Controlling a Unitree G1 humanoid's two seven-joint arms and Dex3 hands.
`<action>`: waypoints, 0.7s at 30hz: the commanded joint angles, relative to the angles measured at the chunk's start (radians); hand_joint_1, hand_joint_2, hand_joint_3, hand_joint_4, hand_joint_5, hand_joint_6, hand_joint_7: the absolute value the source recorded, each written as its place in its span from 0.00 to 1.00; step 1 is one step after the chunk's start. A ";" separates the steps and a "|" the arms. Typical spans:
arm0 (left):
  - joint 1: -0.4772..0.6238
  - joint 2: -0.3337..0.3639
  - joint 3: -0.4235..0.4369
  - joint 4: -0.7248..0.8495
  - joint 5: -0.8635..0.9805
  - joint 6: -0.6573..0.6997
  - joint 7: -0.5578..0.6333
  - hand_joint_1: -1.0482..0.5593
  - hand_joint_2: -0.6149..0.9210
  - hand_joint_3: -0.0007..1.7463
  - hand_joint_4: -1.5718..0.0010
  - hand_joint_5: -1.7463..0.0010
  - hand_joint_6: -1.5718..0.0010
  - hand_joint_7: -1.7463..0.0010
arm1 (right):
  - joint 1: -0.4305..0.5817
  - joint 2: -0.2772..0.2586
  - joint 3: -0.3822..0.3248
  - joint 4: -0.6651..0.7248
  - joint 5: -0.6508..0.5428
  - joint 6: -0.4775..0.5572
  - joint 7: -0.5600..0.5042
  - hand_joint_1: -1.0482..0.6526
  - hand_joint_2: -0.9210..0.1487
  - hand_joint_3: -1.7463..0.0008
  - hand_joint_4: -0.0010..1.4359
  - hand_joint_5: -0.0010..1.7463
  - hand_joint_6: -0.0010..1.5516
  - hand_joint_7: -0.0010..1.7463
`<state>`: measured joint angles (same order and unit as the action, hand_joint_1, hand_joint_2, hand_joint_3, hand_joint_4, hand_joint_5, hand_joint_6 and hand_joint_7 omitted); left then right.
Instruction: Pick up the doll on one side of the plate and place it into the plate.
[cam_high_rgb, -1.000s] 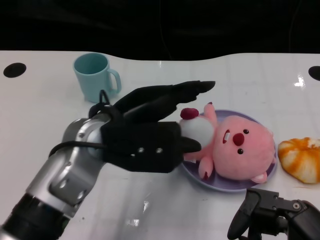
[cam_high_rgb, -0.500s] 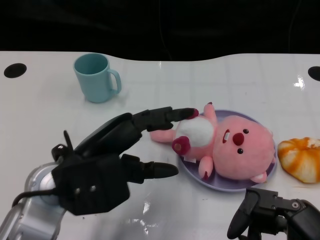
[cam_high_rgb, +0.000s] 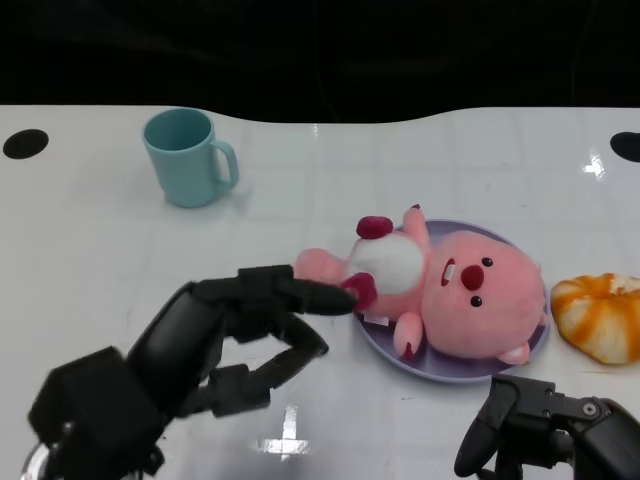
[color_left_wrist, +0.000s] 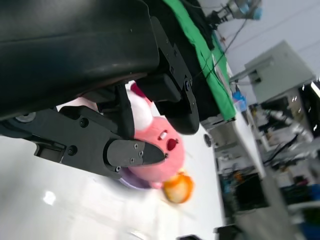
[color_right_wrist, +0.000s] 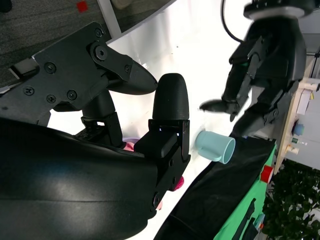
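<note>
The soft pink plush doll (cam_high_rgb: 445, 295) with a fluffy white tummy lies on the round purple plate (cam_high_rgb: 382, 345), one leg hanging over the rim onto my shiny white desk (cam_high_rgb: 450, 170). My left robot hand (cam_high_rgb: 215, 340) sits just beside it, fingers apart, holding nothing. My right robot hand (cam_high_rgb: 540, 425) is nearly closed. A smooth teal mug (cam_high_rgb: 185, 157) and an orange bun (cam_high_rgb: 600, 317) are nearby.
</note>
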<state>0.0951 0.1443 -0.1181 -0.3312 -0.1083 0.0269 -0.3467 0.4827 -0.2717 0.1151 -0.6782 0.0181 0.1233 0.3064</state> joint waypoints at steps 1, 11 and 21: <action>0.068 -0.005 0.022 -0.079 -0.049 0.114 0.035 0.57 0.74 0.65 0.53 0.22 0.55 0.35 | -0.002 -0.006 -0.011 0.003 0.012 -0.007 0.003 0.50 0.35 0.39 0.46 0.97 0.40 0.77; 0.209 -0.020 0.057 -0.300 -0.220 0.517 0.110 0.50 0.77 0.62 0.57 0.08 0.60 0.19 | -0.007 -0.007 -0.012 0.009 0.011 -0.013 0.003 0.50 0.36 0.38 0.46 0.97 0.40 0.77; 0.223 -0.031 0.069 -0.292 -0.268 0.578 0.133 0.48 0.78 0.58 0.59 0.02 0.61 0.16 | -0.008 -0.011 -0.026 0.021 0.012 -0.019 0.011 0.49 0.35 0.39 0.46 0.96 0.40 0.76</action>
<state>0.3196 0.1048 -0.0591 -0.6330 -0.3666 0.6101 -0.2151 0.4737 -0.2720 0.1023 -0.6642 0.0196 0.1201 0.3148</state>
